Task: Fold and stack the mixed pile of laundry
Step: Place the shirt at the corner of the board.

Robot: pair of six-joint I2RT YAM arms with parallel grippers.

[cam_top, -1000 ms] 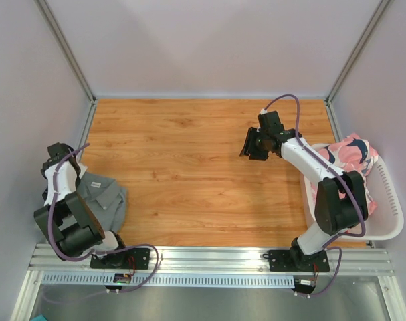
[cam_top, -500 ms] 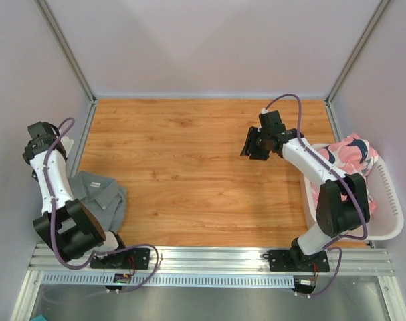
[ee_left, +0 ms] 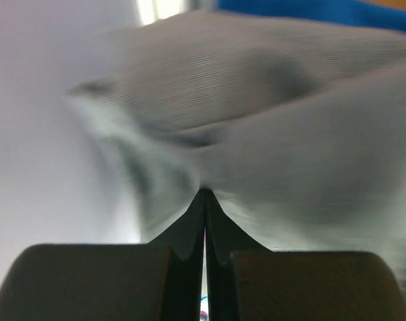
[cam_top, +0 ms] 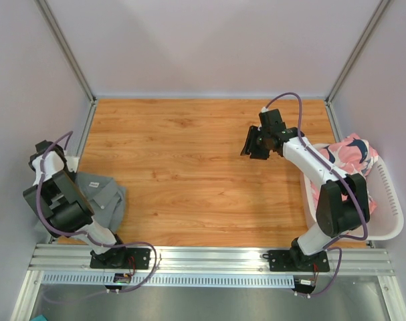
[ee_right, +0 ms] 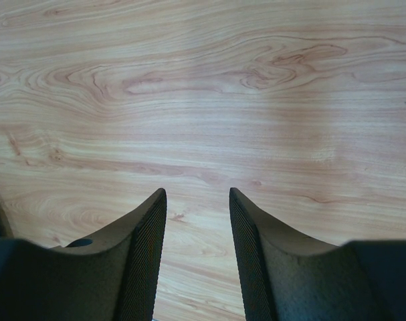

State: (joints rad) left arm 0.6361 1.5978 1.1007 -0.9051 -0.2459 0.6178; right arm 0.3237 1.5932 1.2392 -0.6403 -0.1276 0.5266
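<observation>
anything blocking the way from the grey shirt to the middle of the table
Nothing visible does. The grey shirt lies at the near left corner of the table with the left gripper shut on a fold, and the wood from there to the middle is bare. The right gripper hangs open over the far right, off that path.
</observation>
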